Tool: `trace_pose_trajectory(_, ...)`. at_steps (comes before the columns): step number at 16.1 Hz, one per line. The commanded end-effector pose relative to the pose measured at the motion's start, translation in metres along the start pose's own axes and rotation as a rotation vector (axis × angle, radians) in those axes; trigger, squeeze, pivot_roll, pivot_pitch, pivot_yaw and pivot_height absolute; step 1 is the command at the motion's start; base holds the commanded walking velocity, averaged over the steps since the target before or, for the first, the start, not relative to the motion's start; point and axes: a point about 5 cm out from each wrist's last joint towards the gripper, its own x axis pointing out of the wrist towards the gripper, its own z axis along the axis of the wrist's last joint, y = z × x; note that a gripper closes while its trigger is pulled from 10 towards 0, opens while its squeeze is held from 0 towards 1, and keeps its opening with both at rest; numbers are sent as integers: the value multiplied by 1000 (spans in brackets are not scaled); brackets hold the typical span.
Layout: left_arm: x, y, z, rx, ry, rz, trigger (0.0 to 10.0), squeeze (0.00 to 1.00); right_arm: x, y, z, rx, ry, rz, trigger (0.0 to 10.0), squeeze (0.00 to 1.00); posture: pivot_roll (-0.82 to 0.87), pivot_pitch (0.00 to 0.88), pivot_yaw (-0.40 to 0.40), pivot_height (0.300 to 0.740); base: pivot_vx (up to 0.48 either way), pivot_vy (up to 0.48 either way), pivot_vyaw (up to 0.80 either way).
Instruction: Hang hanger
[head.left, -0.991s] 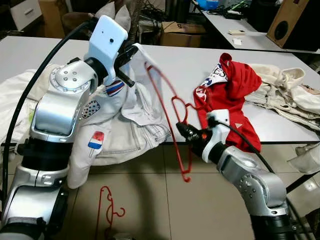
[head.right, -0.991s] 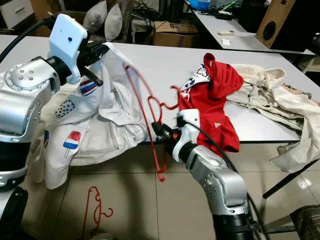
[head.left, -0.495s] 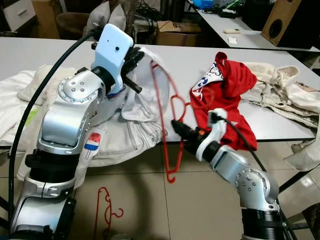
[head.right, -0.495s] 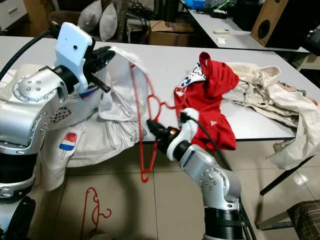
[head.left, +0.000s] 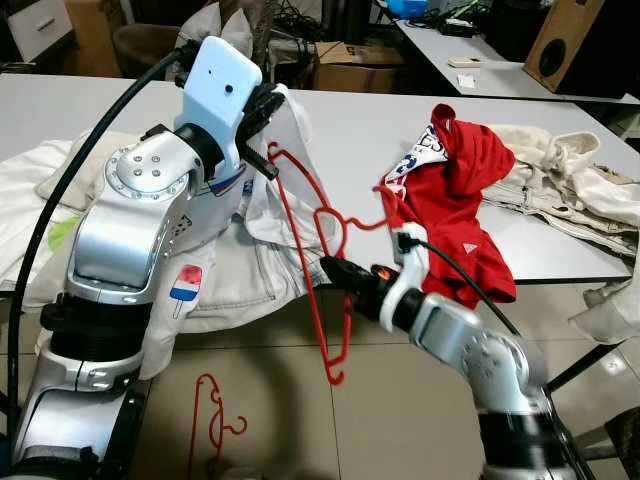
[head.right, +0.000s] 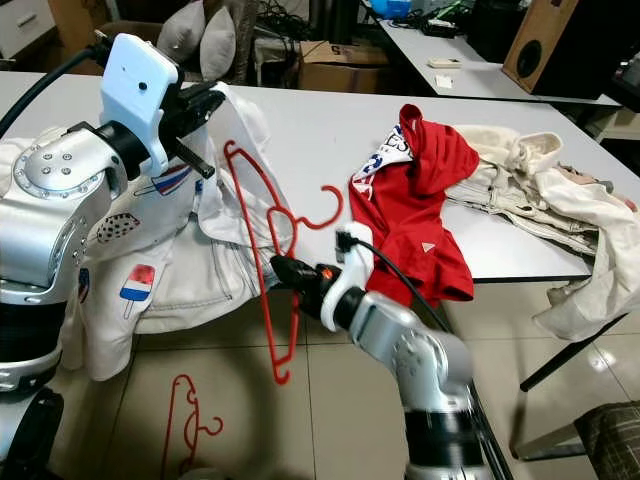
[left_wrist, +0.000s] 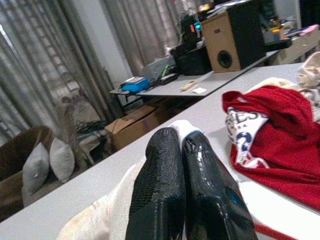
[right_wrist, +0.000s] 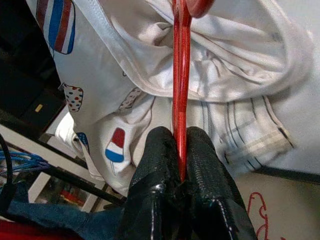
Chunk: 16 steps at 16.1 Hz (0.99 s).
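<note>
Pinching the thin red plastic hanger (head.left: 318, 262) by one rail off the bench's front edge, the right end effector (head.left: 333, 267) holds something light, springy, swing-prone, while the left end effector (head.left: 262, 108) clamps the soft white printed garment (head.left: 268, 205).

The bare middle of the tabletop (head.left: 360, 125) lay open between the white jacket (head.left: 230, 270) on the robot's left and the red shirt (head.left: 460, 190) on its right. That gap was partly barred at the near edge by the red hanger (head.left: 310, 240), clamped in the right gripper (head.left: 335, 268) and hanging down past the edge. Cream clothes (head.left: 560, 185) crowded the tabletop's right end, and below, a second hanger (head.left: 212, 425) lay on the tiled floor (head.left: 400, 420) by the left leg.
</note>
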Motion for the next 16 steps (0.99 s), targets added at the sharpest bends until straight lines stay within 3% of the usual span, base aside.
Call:
trace_pose_trajectory(1, 0, -6, 6, 18, -20, -33, 0, 0, 2, 3, 2, 1, 3, 29, 10000, 0, 145, 0, -100, 740, 0, 0, 0)
trace_pose_trajectory(7, -8, -13, -3, 80, 41, -114, 0, 0, 5, 0, 11, -35, -3, 30, 10000, 0, 156, 0, -112, 740, 0, 0, 0)
trace_pose_trajectory(11, -18, -21, -16, 74, 104, -150, 0, 0, -10, -18, 45, -78, -104, -36, 10000, 0, 147, 0, -110, 740, 0, 0, 0)
trace_pose_trajectory(16, -29, -29, -35, 91, 189, -163, 0, 0, -28, -24, 75, -205, -126, -41, 10000, 0, 136, 0, -125, 740, 0, 0, 0)
